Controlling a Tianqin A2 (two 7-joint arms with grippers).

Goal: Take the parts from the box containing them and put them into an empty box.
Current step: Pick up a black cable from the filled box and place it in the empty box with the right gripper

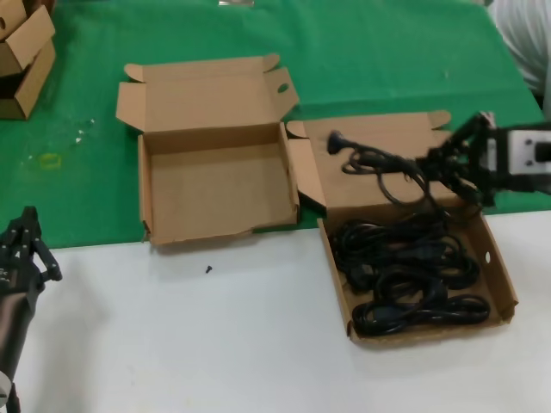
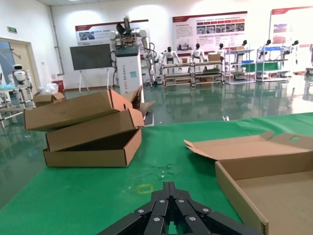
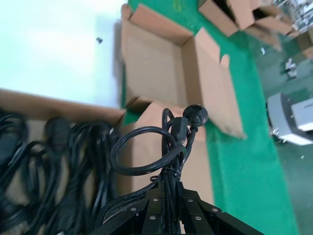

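My right gripper (image 1: 430,163) is shut on a black power cord (image 1: 370,159) and holds it above the wide shallow tray's lid (image 1: 379,129); its round plug (image 1: 336,138) sticks out toward the empty box. In the right wrist view the looped cord (image 3: 146,152) hangs from my gripper (image 3: 171,183). Several more coiled black cords (image 1: 413,271) lie in the tray (image 1: 508,292). The squarer empty box (image 1: 215,185) stands open to the tray's left. My left gripper (image 1: 30,228) is shut and empty at the near left, also seen in its wrist view (image 2: 169,188).
Small stacked cartons (image 1: 21,60) sit at the far left on the green mat (image 1: 387,52). A tiny dark speck (image 1: 208,269) lies on the white table in front of the empty box.
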